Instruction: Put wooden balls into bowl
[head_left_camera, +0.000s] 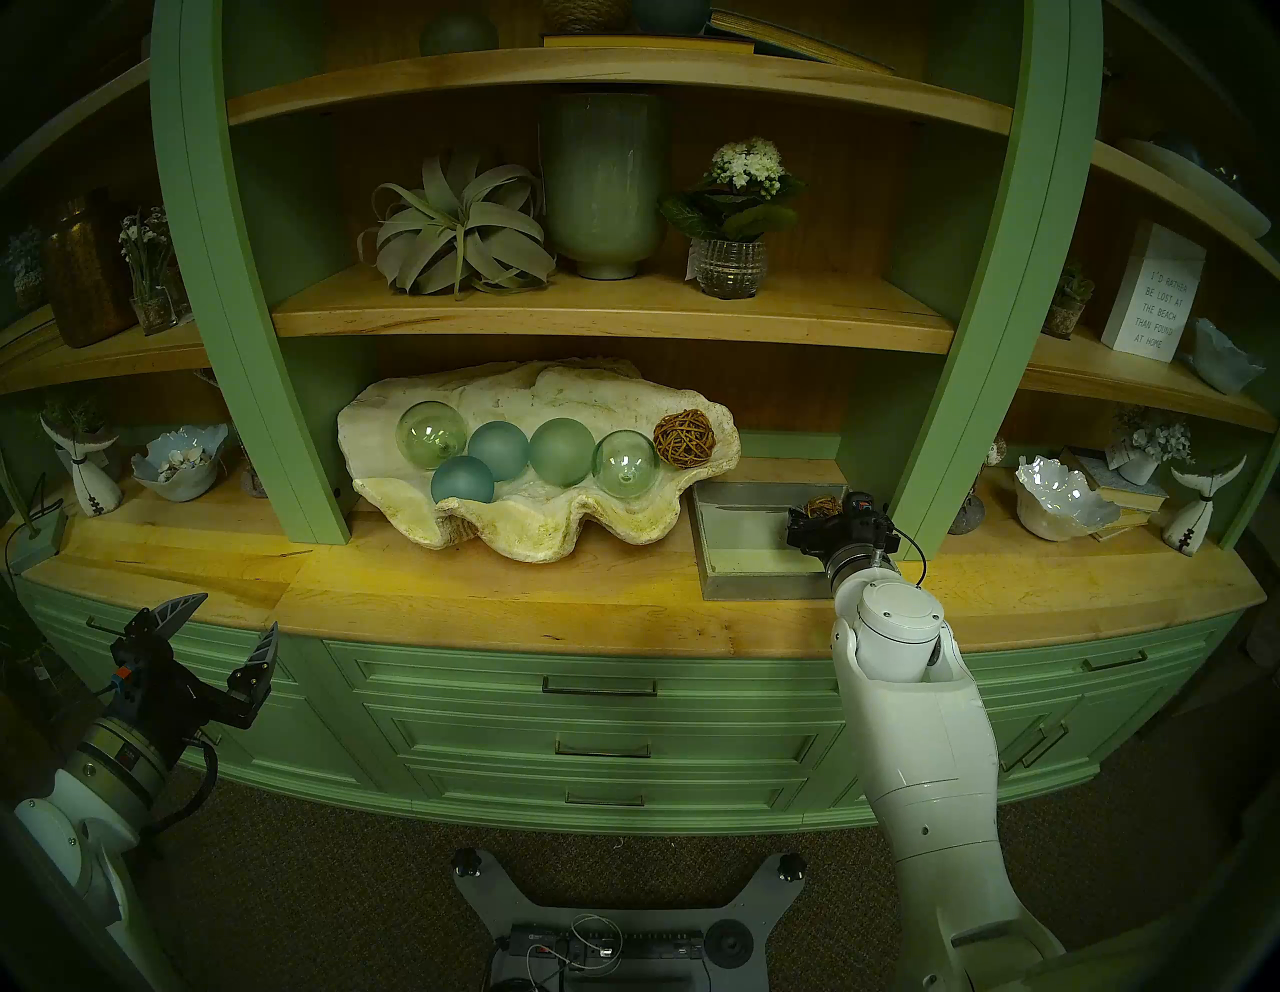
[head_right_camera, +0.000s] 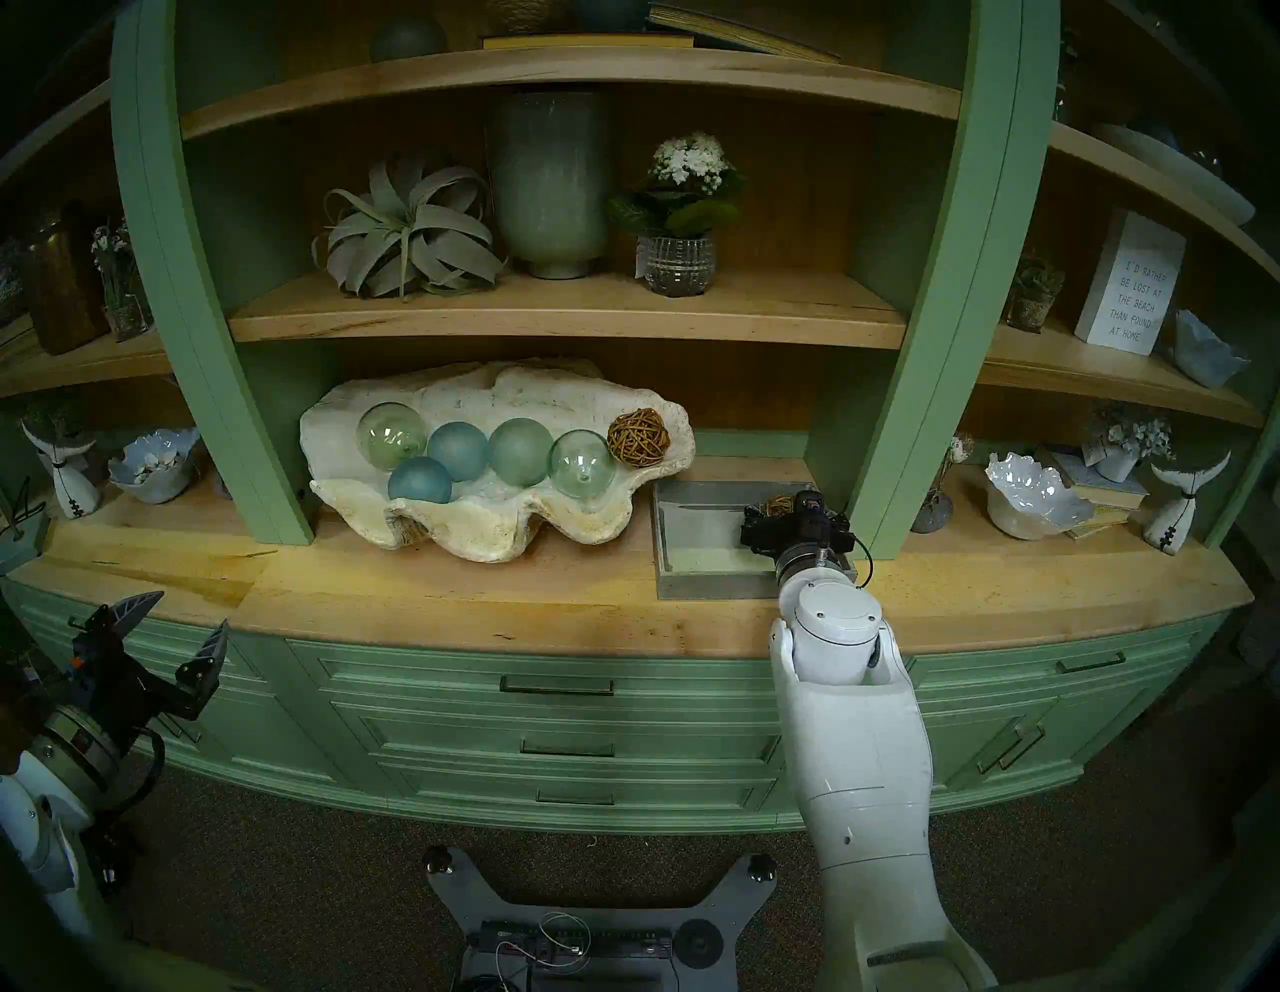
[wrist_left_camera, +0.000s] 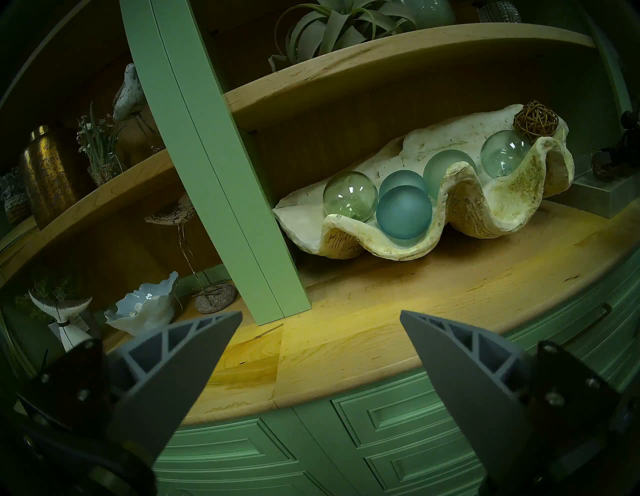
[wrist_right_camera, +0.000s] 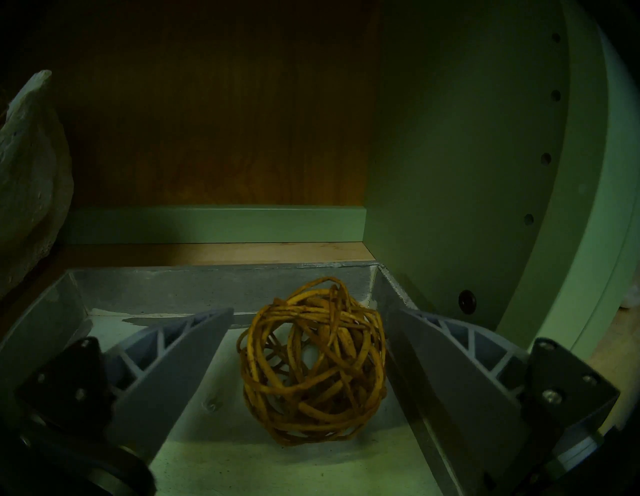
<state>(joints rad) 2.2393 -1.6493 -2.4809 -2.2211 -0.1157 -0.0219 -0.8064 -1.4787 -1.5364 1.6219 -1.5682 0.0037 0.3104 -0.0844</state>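
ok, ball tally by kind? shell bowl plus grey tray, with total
Clear glass balls: 2
Frosted blue-green glass balls: 3
Rattan balls: 2, one in the shell bowl, one in the grey tray
Total: 7

Rattan ball (wrist_right_camera: 313, 363) in grey tray (wrist_right_camera: 221, 289), jaws astride (spread).

Head pair faces shelving, left wrist low leftward, right wrist close inside tray (wrist_right_camera: 221, 287)
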